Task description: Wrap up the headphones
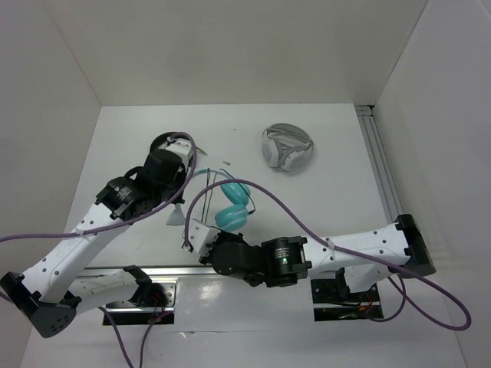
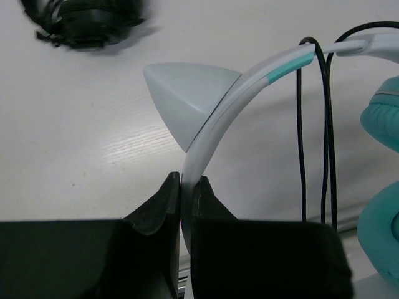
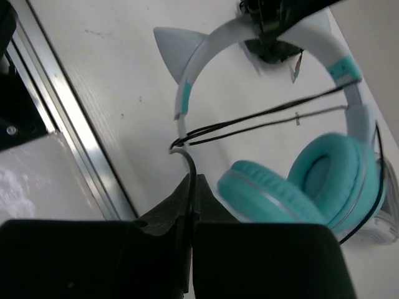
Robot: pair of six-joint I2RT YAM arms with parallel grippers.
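Note:
The headphones (image 1: 232,205) are held up above mid-table, with teal ear cups (image 3: 324,177) and a pale headband (image 3: 206,56) with cat-ear points (image 2: 184,103). My left gripper (image 2: 186,187) is shut on the headband (image 2: 215,131), near the cat ear; it also shows at the top of the right wrist view (image 3: 268,25). The thin black cable (image 3: 262,121) runs in a few strands across the headband arch. My right gripper (image 3: 192,184) is shut on the cable's end, just in front of the near ear cup. In the top view the right gripper (image 1: 192,234) sits left of the cups.
Grey-and-white headphones (image 1: 287,147) lie at the back right. All-black headphones (image 2: 81,22) lie beyond the left gripper. An aluminium rail (image 1: 380,165) runs along the right side, another (image 3: 62,124) along the near edge. White walls enclose the table.

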